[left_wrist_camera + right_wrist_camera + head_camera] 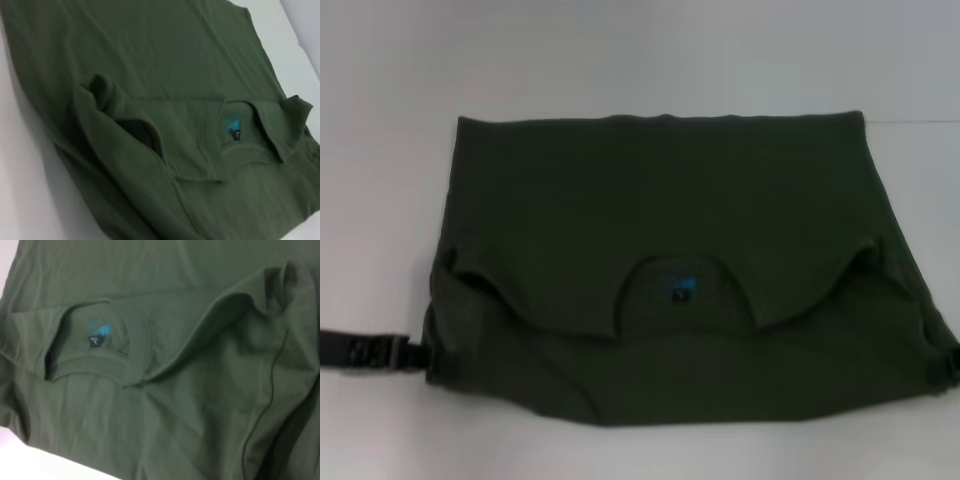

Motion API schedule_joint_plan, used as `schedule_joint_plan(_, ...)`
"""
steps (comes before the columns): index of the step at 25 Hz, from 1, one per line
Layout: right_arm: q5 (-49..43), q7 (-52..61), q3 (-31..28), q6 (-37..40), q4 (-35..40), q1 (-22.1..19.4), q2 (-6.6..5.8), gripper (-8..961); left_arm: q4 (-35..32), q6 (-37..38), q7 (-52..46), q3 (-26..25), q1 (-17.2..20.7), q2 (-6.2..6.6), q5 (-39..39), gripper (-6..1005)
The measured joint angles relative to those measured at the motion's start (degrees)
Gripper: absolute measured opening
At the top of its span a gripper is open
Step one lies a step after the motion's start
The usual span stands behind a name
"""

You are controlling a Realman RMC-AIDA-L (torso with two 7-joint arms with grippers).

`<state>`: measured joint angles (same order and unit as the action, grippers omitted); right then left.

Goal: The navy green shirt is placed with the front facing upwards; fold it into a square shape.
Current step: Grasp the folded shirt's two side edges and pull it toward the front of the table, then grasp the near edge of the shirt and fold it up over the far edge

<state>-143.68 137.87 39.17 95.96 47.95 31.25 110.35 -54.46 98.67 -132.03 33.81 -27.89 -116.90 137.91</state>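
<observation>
The left end effector [420, 355], a black assembly reaching in low over the white bench [640, 60], sits at the near left edge of the dark olive-green cotton T-shirt [660, 190]; its tips meet the cloth there, but how far they are spread, or whether they pinch the fabric, cannot be told from the head view, and the left wrist view shows none of its fingers. The right end effector [952, 362] shows only as a small dark sliver at the opposite near edge of the garment, touching or just beside the cloth, and its opening likewise cannot be told. The shirt lies spread flat between the two end effectors, reaching from them out to a straight far fold edge. Its far portion has been laid over toward the near side, ending in a wavy edge that dips around the ribbed crew neck [680, 290], midway between the two end effectors. Inside the collar sits a small neck label with blue print [678, 287], also seen in the left wrist view [232, 126] and the right wrist view [97, 332]. Just inward of each end effector the overlaid layer rises in a soft raised pucker
</observation>
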Motion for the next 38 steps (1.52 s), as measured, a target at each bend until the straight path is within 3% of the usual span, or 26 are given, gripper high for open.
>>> schedule_joint_plan(3,-0.29,-0.56,-0.68,2.0,-0.81,-1.6,-0.87,73,0.28,6.02,0.26,-1.61,0.34,0.91,3.5,53)
schedule_joint_plan(11,-1.56,-1.97,-1.82,3.81,-0.87,-2.09,-1.02,72,0.5,12.19,1.38,-4.03,0.26,1.23,6.72,52)
schedule_joint_plan(18,-1.15,-1.14,-7.64,1.34,-0.49,0.53,-0.81,72,1.32,6.73,-3.46,-4.35,-4.16,2.1,6.83,52)
schedule_joint_plan(22,-0.7,0.42,-10.54,-4.03,-0.46,2.51,-0.37,73,3.26,-0.48,-9.84,-4.41,-7.85,3.72,6.39,52)
schedule_joint_plan(23,-0.54,1.39,-10.7,-5.95,-0.47,3.02,-0.18,73,4.64,-3.68,-11.74,-4.25,-9.58,4.4,6.53,52)
schedule_joint_plan(28,0.09,3.94,-10.02,-15.15,-0.39,6.19,1.34,73,7.92,-12.01,-13.21,-2.94,-13.39,5.26,7.29,51)
schedule_joint_plan(30,0.84,4.04,-9.66,-19.63,-0.72,7.81,2.48,73,9.64,-17.02,-13.97,-1.31,-14.73,5.3,7.53,51)
schedule_joint_plan(34,1.46,4.02,-7.86,-28.07,-1.03,10.74,5.15,73,11.4,-25.17,-15.72,2.25,-15.88,4.6,7.65,51)
schedule_joint_plan(38,1.28,4.84,-4.17,-36.8,-1.83,12.95,6.66,72,11.96,-32.92,-16.95,4.4,-16.35,3.24,7.65,51)
